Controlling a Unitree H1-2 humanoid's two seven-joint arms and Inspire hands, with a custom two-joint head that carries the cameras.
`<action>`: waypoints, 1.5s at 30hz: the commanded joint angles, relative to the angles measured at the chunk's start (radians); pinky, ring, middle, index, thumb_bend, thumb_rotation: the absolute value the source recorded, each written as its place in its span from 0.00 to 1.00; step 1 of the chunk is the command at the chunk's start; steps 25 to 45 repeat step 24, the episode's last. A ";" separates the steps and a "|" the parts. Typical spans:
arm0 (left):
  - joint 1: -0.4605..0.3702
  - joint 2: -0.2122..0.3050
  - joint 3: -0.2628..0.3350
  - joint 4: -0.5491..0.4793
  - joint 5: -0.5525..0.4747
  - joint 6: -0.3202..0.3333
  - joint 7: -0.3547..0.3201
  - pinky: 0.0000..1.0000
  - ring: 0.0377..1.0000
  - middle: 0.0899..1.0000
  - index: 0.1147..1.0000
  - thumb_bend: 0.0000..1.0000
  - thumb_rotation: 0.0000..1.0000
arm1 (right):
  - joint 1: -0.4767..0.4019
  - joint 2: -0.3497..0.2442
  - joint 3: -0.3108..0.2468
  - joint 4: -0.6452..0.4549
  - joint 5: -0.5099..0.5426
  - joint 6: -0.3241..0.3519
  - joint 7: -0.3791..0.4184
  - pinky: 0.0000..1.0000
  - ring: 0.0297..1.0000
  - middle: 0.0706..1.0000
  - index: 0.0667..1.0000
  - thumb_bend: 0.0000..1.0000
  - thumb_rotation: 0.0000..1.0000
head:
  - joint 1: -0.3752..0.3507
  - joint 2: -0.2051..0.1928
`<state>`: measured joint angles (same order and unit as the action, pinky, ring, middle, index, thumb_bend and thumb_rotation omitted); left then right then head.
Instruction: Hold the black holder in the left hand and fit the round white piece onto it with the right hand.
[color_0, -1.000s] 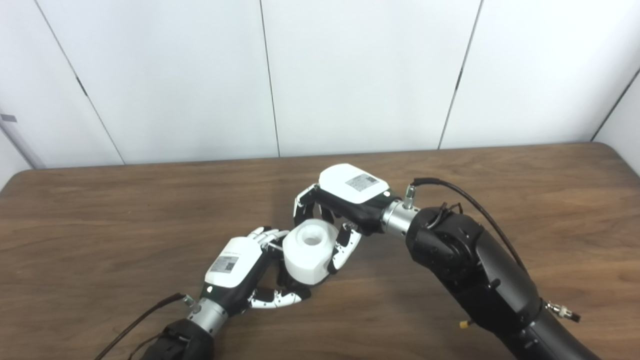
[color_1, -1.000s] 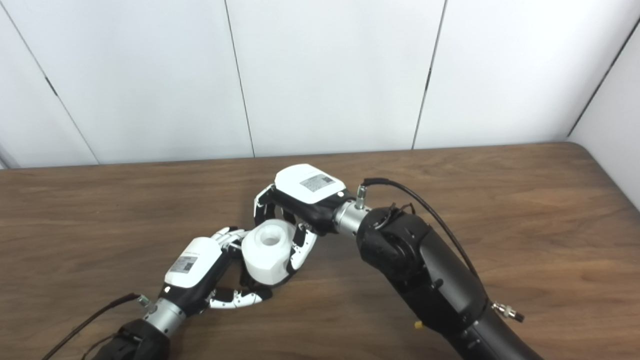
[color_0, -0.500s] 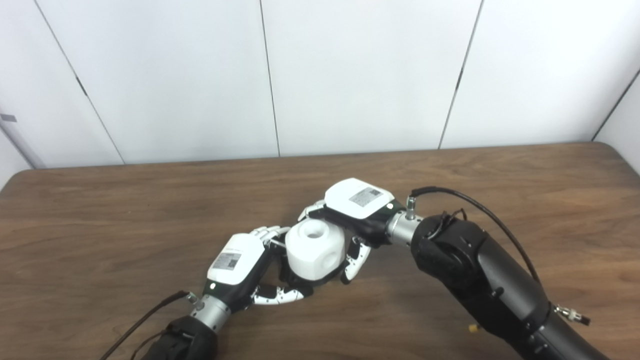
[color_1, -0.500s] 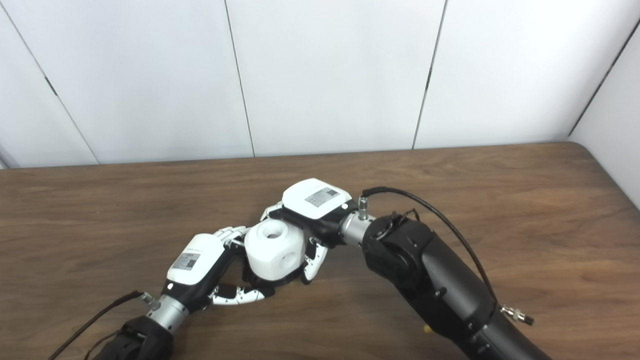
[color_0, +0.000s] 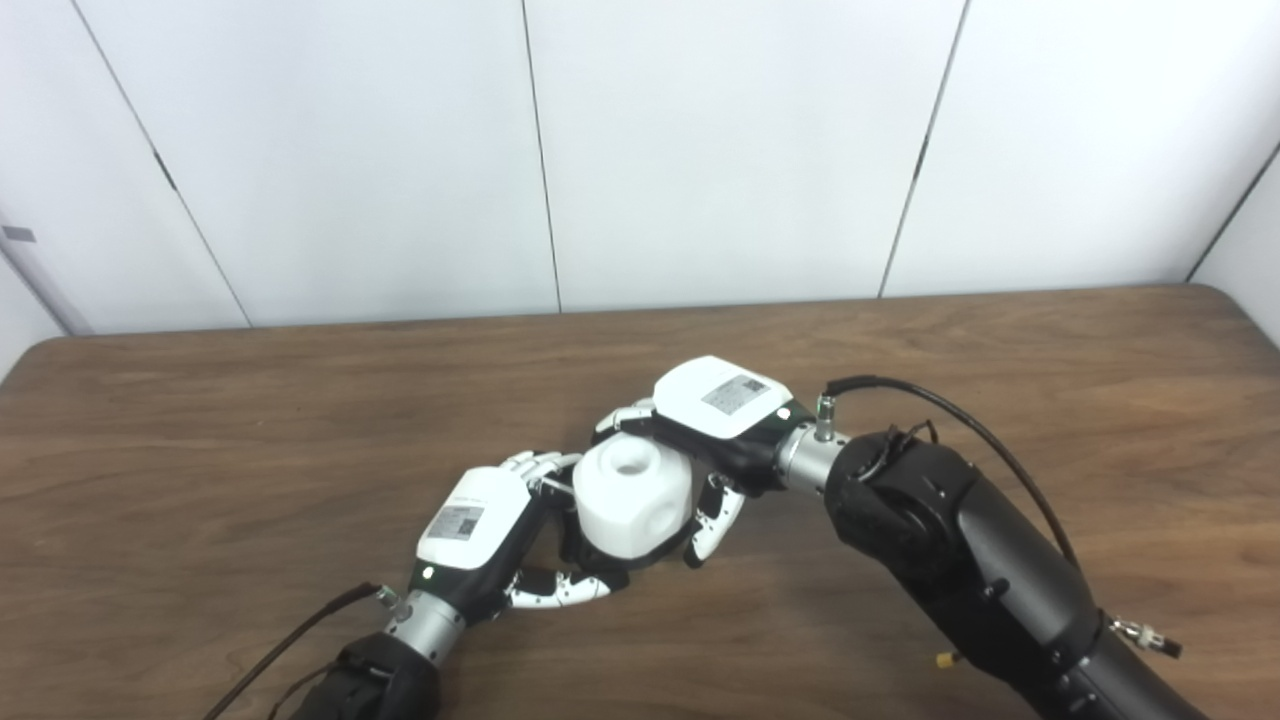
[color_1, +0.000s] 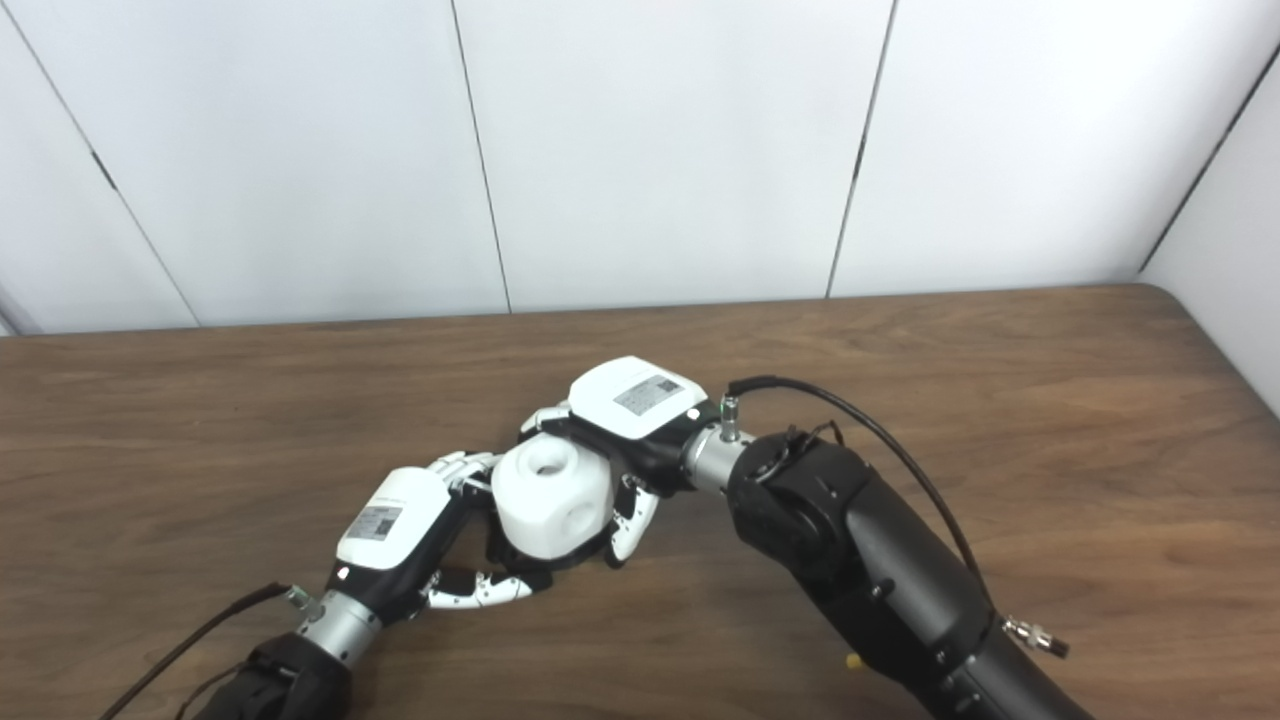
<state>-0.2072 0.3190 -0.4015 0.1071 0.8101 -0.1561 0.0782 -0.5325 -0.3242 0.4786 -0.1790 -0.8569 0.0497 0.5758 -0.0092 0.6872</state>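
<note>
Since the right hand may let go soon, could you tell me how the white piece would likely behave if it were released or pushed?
The white piece looks stiff: the right hand clasps it without denting it. Its smooth faces may be slippery. Flat facets suggest it would rock rather than roll. With the black holder barely visible beneath, seating can't be judged, so it might tip.

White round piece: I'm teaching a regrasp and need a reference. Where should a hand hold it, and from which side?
Grip the white round piece by its side walls, coming from the right as the right hand does. That keeps its top hole uncovered and leaves the underside to the black holder.
</note>
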 joint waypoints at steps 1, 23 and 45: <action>0.011 0.011 -0.008 0.036 0.041 0.045 -0.034 0.88 0.85 0.83 0.42 0.52 0.06 | -0.031 0.011 -0.027 -0.025 0.006 -0.017 -0.044 0.50 0.63 0.76 0.86 0.93 0.14 | 0.000 0.001; 0.002 0.012 0.000 0.042 0.031 0.057 -0.048 0.89 0.86 0.84 0.42 0.52 0.07 | -0.073 -0.017 -0.176 -0.098 0.053 0.025 -0.021 0.54 0.71 0.89 1.00 0.93 0.22 | -0.002 0.001; 0.002 0.012 0.001 0.041 0.030 0.056 -0.049 0.88 0.86 0.84 0.42 0.52 0.07 | -0.075 -0.029 -0.175 -0.106 0.051 0.035 0.002 0.55 0.73 0.91 1.00 0.94 0.22 | -0.002 0.001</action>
